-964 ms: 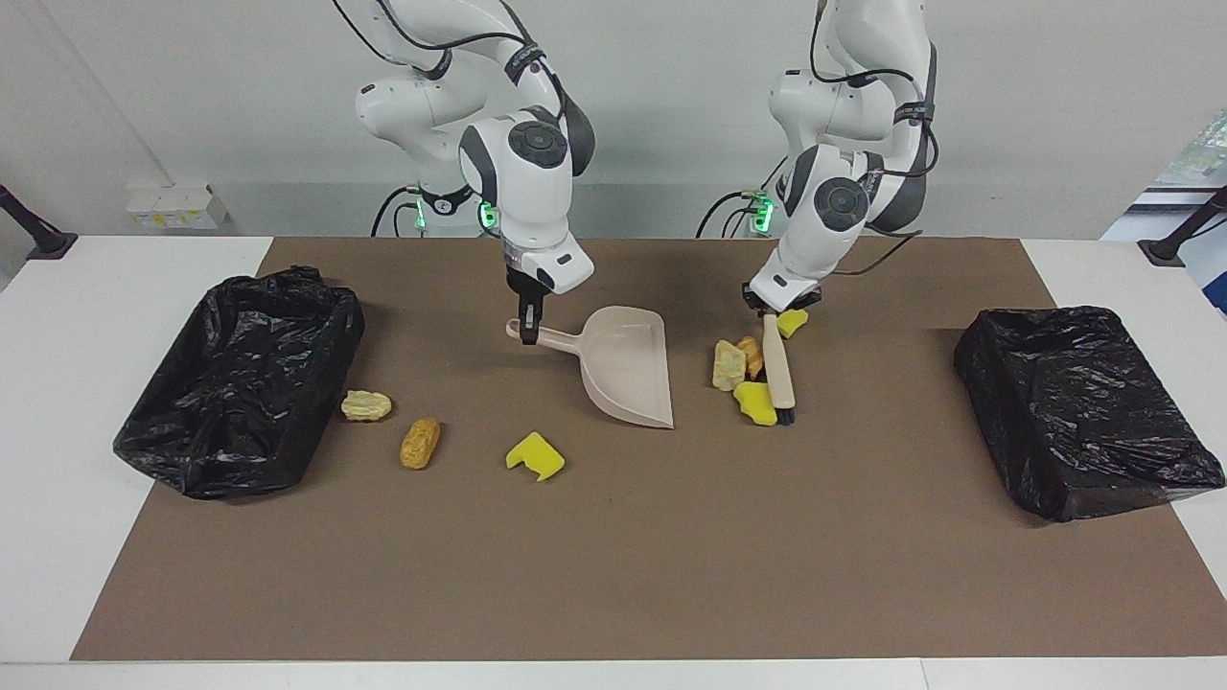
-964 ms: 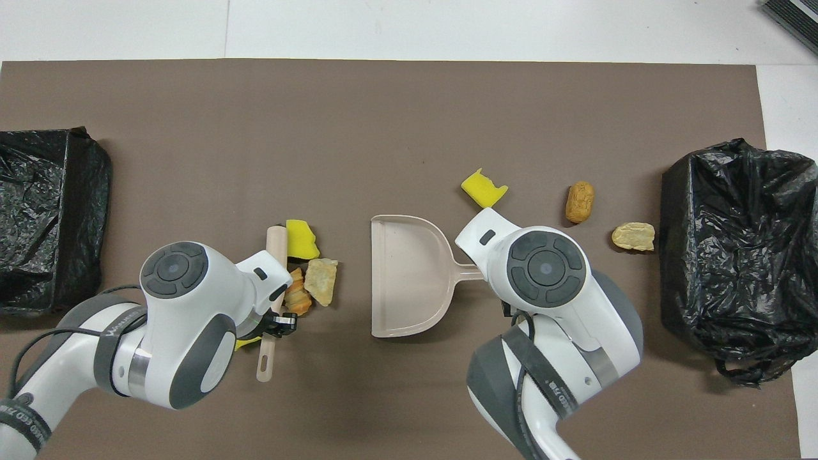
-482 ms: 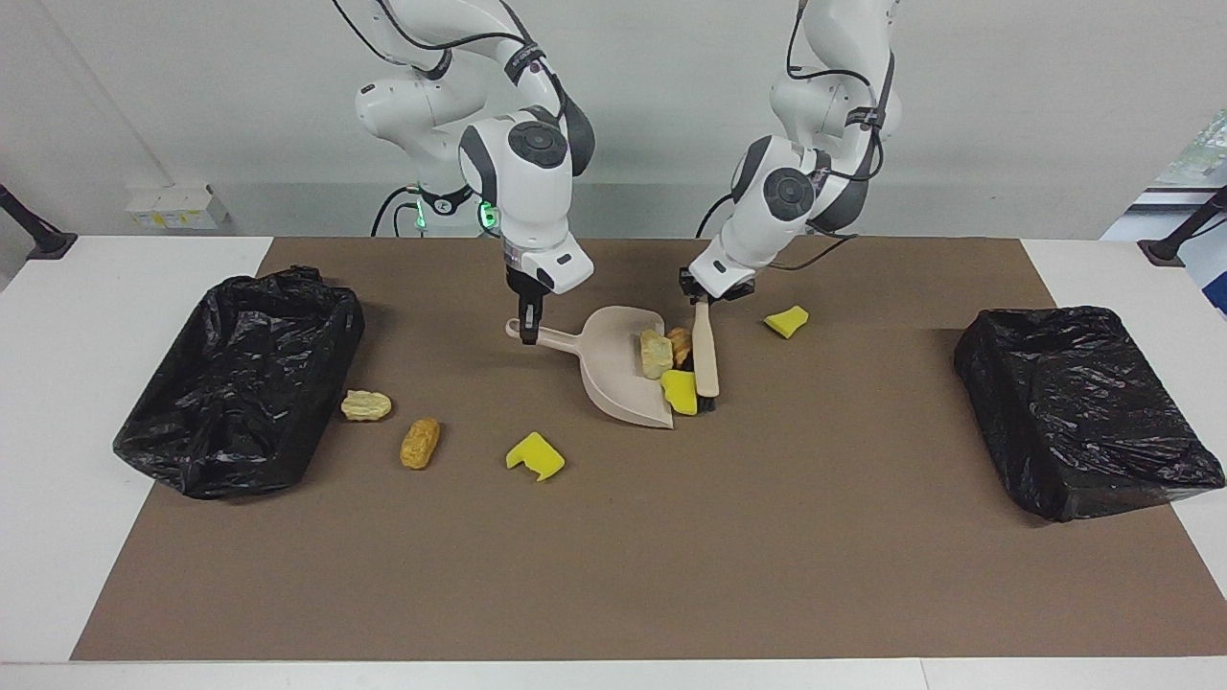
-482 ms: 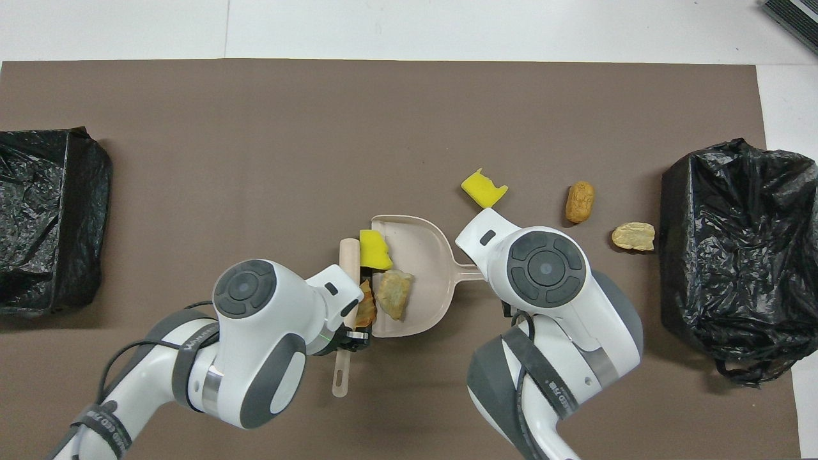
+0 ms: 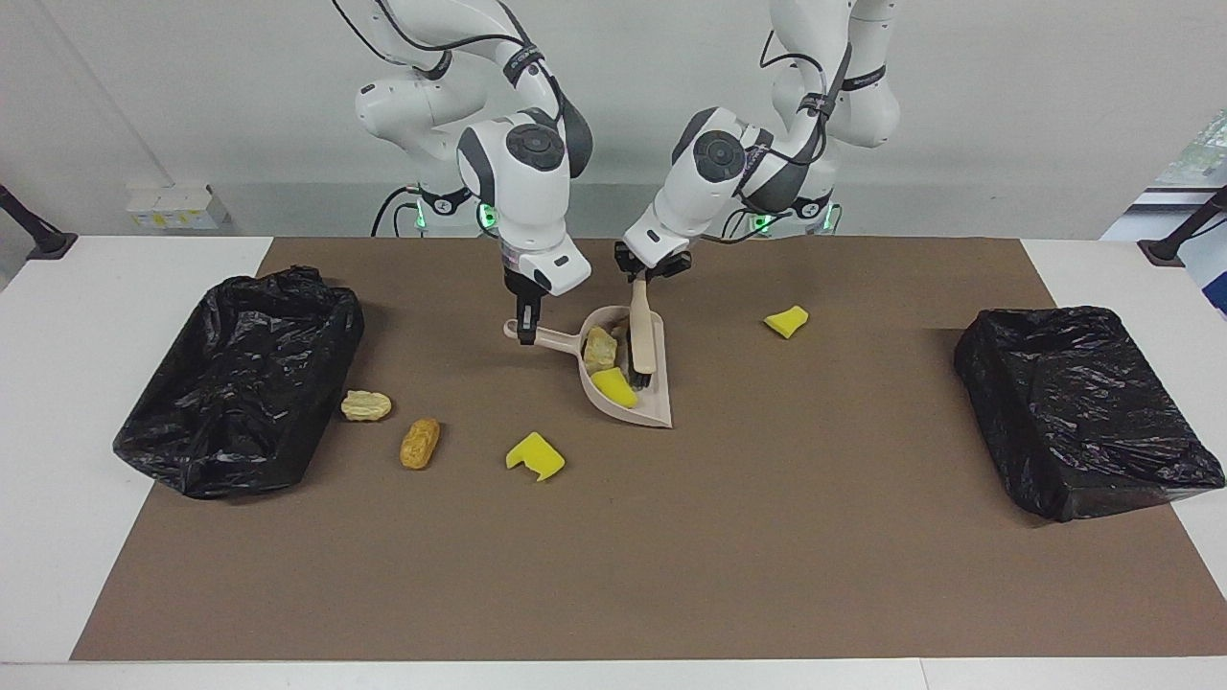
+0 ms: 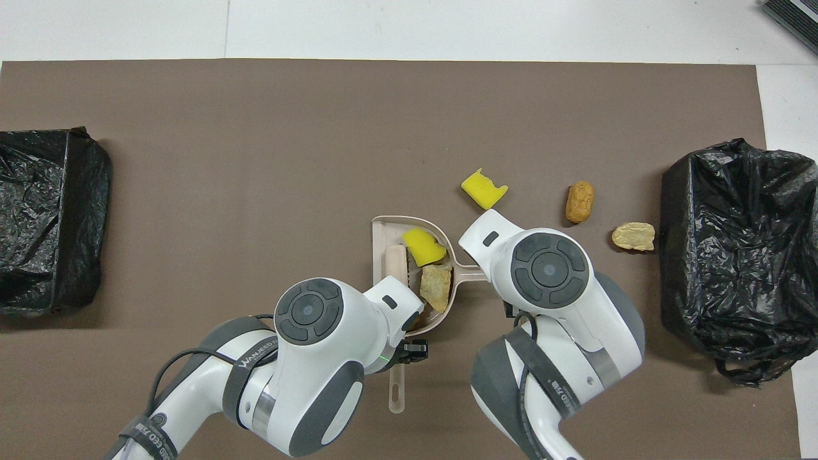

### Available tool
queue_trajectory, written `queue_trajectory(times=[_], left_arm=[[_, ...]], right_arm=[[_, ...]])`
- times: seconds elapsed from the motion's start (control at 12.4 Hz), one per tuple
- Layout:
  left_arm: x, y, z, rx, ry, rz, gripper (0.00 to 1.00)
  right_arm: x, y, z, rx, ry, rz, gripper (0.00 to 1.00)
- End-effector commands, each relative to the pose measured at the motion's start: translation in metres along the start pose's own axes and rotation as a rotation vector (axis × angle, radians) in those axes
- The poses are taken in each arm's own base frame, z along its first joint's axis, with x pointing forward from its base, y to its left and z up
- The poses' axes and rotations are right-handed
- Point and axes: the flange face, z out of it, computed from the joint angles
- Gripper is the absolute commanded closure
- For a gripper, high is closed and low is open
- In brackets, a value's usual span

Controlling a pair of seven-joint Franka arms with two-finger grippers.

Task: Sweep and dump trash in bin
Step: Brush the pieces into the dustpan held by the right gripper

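My right gripper (image 5: 525, 326) is shut on the handle of the beige dustpan (image 5: 654, 406), which rests on the brown mat. My left gripper (image 5: 650, 270) is shut on the beige brush (image 5: 642, 337), whose head is inside the pan. In the pan lie a tan lump (image 5: 600, 347) and a yellow sponge chunk (image 5: 613, 386); an orange lump is mostly hidden by the brush. On the mat lie a small yellow piece (image 5: 786, 320), a yellow sponge (image 5: 535, 455), an orange lump (image 5: 420, 442) and a tan lump (image 5: 365, 404). The overhead view shows the pan (image 6: 382, 233), sponge (image 6: 425, 246) and brush (image 6: 396, 260).
A black-bagged bin (image 5: 240, 379) stands at the right arm's end of the table, next to the tan lump. A second black-bagged bin (image 5: 1083, 407) stands at the left arm's end. The brown mat (image 5: 671, 556) covers the table's middle.
My left gripper has swept the brush toward the right arm's end, pushing three pieces from the mat into the dustpan. One small yellow piece stayed where it was. The right gripper has not moved.
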Motion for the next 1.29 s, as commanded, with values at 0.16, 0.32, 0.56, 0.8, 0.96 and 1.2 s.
queue_trajectory(times=[0.16, 0.32, 0.56, 0.8, 0.96, 1.2], left_arm=[[-0.015, -0.038, -0.031, 0.131, -0.093, -0.227, 1.0], [-0.022, -0.047, -0.033, 0.184, -0.125, -0.304, 1.0], [-0.023, -0.076, -0.039, 0.256, -0.131, -0.389, 1.0], [-0.028, -0.129, -0.042, 0.416, -0.155, -0.496, 1.0], [-0.037, -0.152, -0.046, 0.455, -0.131, -0.592, 1.0], [-0.056, -0.183, -0.04, 0.453, -0.114, -0.677, 1.0]], right_arm=[[-0.008, -0.019, 0.005, -0.035, 0.039, 0.03, 1.0], [-0.007, -0.019, 0.005, -0.035, 0.039, 0.033, 1.0], [-0.006, -0.018, 0.003, -0.036, 0.043, 0.038, 1.0], [-0.006, -0.018, 0.003, -0.036, 0.043, 0.038, 1.0], [-0.005, -0.019, 0.003, -0.037, 0.043, 0.034, 1.0], [-0.006, -0.019, 0.004, -0.035, 0.042, 0.031, 1.0]])
